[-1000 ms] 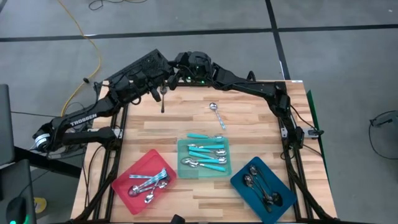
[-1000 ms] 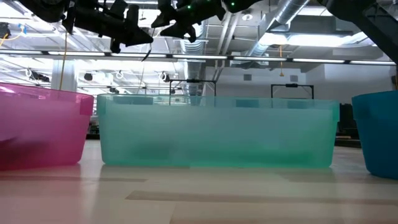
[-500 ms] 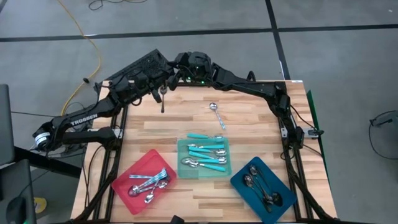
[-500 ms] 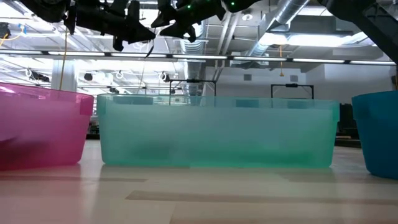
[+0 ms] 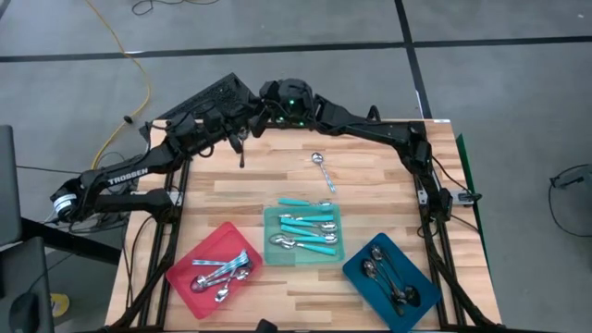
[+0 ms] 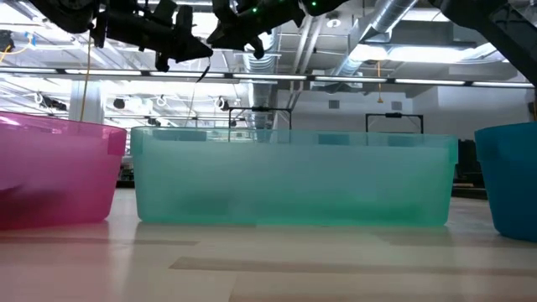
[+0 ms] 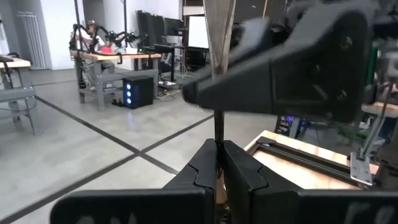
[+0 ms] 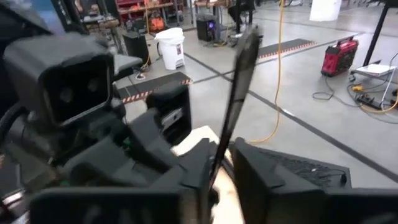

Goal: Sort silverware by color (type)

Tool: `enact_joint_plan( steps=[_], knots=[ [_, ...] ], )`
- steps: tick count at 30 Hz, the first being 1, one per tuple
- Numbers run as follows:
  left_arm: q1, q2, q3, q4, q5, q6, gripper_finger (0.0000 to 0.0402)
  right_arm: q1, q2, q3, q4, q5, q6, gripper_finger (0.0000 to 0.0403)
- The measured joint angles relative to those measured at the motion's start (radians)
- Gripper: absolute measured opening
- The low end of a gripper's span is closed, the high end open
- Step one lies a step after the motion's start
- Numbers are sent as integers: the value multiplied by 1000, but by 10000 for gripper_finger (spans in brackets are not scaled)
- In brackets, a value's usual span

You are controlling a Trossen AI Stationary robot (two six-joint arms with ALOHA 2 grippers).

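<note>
Surface [image 5: 222, 190]: light wood planks. Red tray [image 5: 215, 268] holds shiny silver spoons [image 5: 222, 275], teal tray [image 5: 303, 235] turquoise-handled spoons [image 5: 310, 230], blue tray [image 5: 390, 273] dark spoons [image 5: 384, 277]. One silver spoon [image 5: 322, 171] loose. Arms black, green LED lit.

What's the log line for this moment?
place: far edge of table | left end effector: shut on dark spoon | right end effector: at same spoon | loose: silver spoon
</note>
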Motion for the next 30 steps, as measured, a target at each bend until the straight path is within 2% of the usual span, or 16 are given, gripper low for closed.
enact_joint_plan(
  steps=[4, 18, 30],
  knots=[
    [0, 0, -1, 7, 2, 0, 0, 0, 0, 0, -17, -24, 0, 22],
    [0, 0, -1, 3, 18, -15, 8, -8, 0, 0, -14, -48, 8, 20],
    [2, -34, 2, -113, 102, -53, 149, -18, -3, -2, -4, -47, 9, 20]
  ],
)
